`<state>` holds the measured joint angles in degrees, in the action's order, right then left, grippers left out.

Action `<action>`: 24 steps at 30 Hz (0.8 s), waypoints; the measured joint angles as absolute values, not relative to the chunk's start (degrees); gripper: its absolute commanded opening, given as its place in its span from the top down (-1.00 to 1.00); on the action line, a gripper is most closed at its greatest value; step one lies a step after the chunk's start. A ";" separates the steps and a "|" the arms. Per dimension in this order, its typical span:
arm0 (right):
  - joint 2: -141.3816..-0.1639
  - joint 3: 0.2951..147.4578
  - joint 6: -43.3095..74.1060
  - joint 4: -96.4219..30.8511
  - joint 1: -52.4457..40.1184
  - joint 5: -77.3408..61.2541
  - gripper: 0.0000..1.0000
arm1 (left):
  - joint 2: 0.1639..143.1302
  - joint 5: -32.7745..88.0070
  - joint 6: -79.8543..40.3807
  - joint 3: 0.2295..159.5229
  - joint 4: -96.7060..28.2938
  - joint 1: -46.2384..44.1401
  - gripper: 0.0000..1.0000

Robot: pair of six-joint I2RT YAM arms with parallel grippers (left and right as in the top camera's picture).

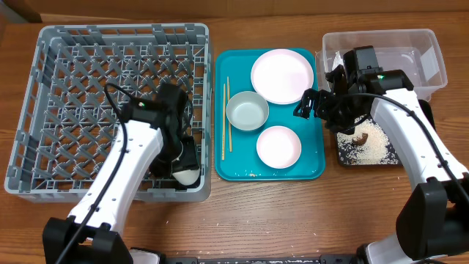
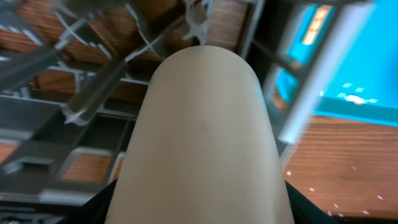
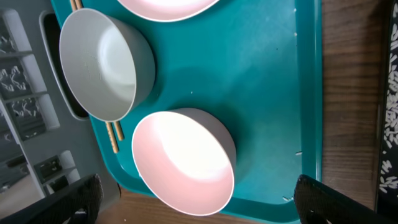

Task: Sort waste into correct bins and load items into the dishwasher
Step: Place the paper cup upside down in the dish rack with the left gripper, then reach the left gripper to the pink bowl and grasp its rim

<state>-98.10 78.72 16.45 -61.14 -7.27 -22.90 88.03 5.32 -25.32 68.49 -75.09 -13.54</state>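
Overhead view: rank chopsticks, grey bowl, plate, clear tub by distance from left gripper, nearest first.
From the left gripper, holding the cup in the rack:
1. Chopsticks, left edge of the teal tray.
2. Grey bowl, tray middle.
3. Plate, tray's far right corner.
4. Clear tub, far right of the table.

Left fingers (image 1: 192,155) clamped, right fingers (image 3: 74,200) spread wide

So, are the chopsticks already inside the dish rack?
No, the chopsticks lie on the teal tray, just left of the grey bowl.
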 measured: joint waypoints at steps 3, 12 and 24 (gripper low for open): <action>-98.10 78.72 16.47 -61.34 -7.27 -22.90 -1.00 | 88.03 5.32 -25.34 65.39 -72.20 -13.54 0.26; -98.10 78.72 16.45 -61.71 -7.27 -22.90 -0.99 | 88.03 5.21 -25.58 62.15 -69.58 -13.54 -0.64; -98.10 81.32 16.43 -64.99 -7.27 -22.68 -1.00 | 88.14 5.34 -24.88 76.05 -78.67 -13.54 -0.59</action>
<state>-98.10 81.32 16.43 -64.99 -7.27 -22.68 88.14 5.34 -24.88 76.05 -78.67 -13.54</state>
